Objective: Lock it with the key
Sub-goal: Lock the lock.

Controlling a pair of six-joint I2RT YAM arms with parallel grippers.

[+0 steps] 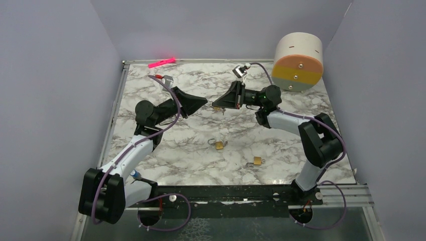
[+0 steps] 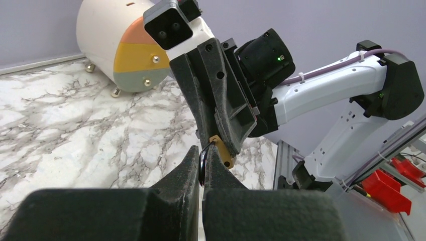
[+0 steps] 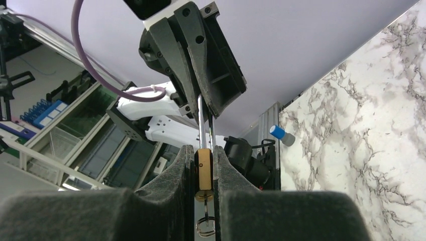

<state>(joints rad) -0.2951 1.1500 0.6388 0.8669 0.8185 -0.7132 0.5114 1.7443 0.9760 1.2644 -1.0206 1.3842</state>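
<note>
A small brass padlock (image 3: 203, 168) hangs in the air over the middle of the table, gripped between both arms. My right gripper (image 3: 203, 150) is shut on its brass body. My left gripper (image 2: 202, 150) is shut on its curved silver shackle (image 2: 202, 164), which rises as two bars (image 3: 203, 118) in the right wrist view. The key (image 3: 204, 208) sticks out of the underside of the body, with a small wire ring (image 3: 205, 228) hanging from it. From above, the two grippers meet tip to tip at the padlock (image 1: 217, 106).
Two more brass padlocks (image 1: 218, 145) (image 1: 257, 161) lie on the marble table (image 1: 281, 145) nearer the arm bases. A round white, orange and yellow box (image 1: 298, 61) stands at the back right. A pink marker (image 1: 162, 62) lies at the back left.
</note>
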